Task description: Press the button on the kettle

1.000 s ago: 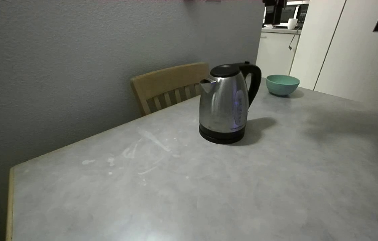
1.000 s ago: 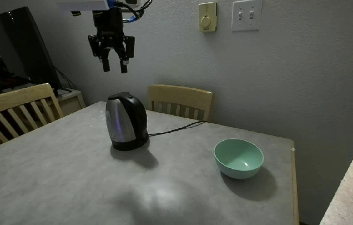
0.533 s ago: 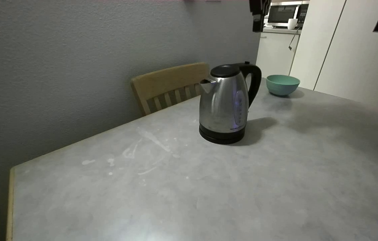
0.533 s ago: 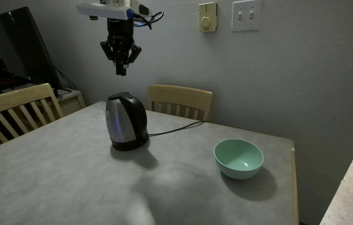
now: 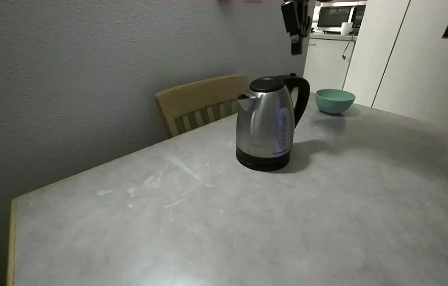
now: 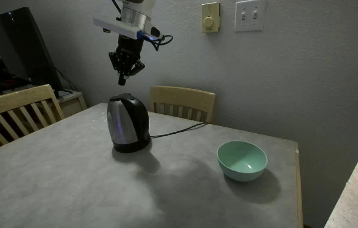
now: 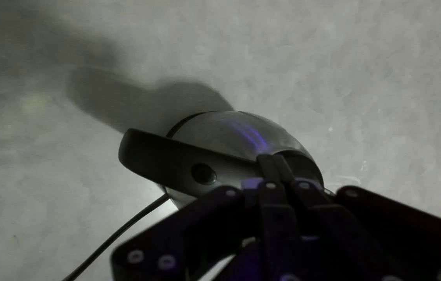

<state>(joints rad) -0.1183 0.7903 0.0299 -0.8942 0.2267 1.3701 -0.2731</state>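
The steel kettle (image 5: pixel 261 127) stands upright on the grey table, with its black handle and lid on top; it also shows as the kettle (image 6: pixel 122 123) in an exterior view. A round dark button (image 7: pixel 204 174) sits on top of the handle, and a small bump of that button (image 6: pixel 132 98) shows in an exterior view. My gripper (image 6: pixel 121 83) hangs tilted above the kettle, apart from it, its fingers together with nothing between them. From the wrist, the gripper (image 7: pixel 275 157) covers part of the lid, while the button lies left of the fingertips, uncovered.
A teal bowl (image 6: pixel 242 161) rests on the table (image 6: pixel 55 183) on the handle side of the kettle. The black cord (image 6: pixel 179 130) runs from the kettle's base to the table edge near the wall. A wooden chair (image 6: pixel 182 101) stands behind that edge.
The gripper's fingers have come together from open. My arm has moved down closer to the kettle's top and the gripper has tilted. Kettle and bowl have stayed put.
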